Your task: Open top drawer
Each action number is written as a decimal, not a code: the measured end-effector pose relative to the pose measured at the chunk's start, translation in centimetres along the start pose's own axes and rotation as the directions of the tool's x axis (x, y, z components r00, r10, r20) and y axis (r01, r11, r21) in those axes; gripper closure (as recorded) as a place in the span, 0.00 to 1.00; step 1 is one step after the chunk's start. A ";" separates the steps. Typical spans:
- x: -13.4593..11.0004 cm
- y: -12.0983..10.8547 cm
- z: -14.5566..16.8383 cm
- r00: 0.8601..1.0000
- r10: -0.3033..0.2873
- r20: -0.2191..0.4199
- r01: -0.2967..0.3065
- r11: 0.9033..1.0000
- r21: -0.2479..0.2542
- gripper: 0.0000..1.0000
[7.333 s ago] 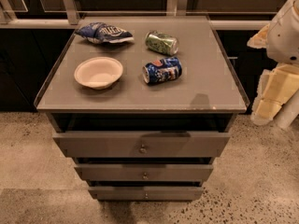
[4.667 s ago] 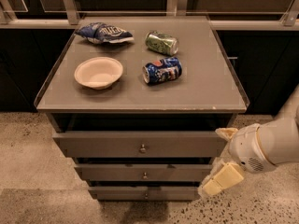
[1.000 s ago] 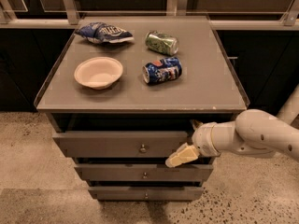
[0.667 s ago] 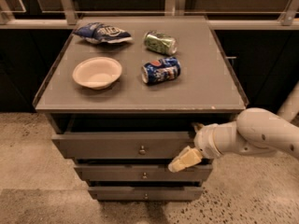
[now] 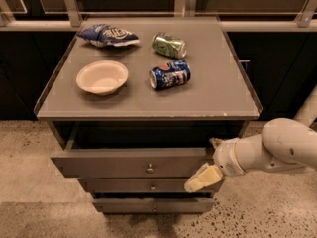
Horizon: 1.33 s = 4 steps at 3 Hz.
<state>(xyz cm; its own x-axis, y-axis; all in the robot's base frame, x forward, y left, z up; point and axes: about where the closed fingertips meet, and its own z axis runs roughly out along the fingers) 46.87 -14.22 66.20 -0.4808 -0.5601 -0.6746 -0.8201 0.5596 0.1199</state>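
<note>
The top drawer (image 5: 124, 162) is the widest grey-brown front under the table top, with a small round metal knob (image 5: 149, 169) at its centre. It stands out a little from the cabinet, with a dark gap above it. My gripper (image 5: 208, 160) comes in from the right at the drawer front's right end. It is open: one cream finger (image 5: 203, 178) lies in front of the panel and hangs down over the second drawer, and the other fingertip (image 5: 214, 142) shows just above the panel's top edge.
Two narrower drawer fronts (image 5: 148, 186) sit below the top one. On the grey table top (image 5: 218, 93) are a white bowl (image 5: 102, 77), a blue chip bag (image 5: 106, 35), a green can (image 5: 169, 44) and a blue can (image 5: 170, 75). The floor is speckled.
The top drawer front has come out a little toward the camera. My gripper has moved slightly down and right with it.
</note>
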 end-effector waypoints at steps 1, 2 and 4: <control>1.8 2.8 -3.1 0.998 0.066 0.008 -0.066 0.997 -0.040 0.00; 3.0 4.2 -5.6 0.994 0.112 0.008 -0.111 0.992 -0.054 0.00; -0.4 3.0 -5.2 0.997 0.051 0.060 -0.048 0.998 -0.051 0.00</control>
<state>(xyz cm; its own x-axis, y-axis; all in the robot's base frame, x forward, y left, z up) 43.00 -15.56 70.60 -0.5022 -0.4934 -0.7101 -0.8109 0.5540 0.1886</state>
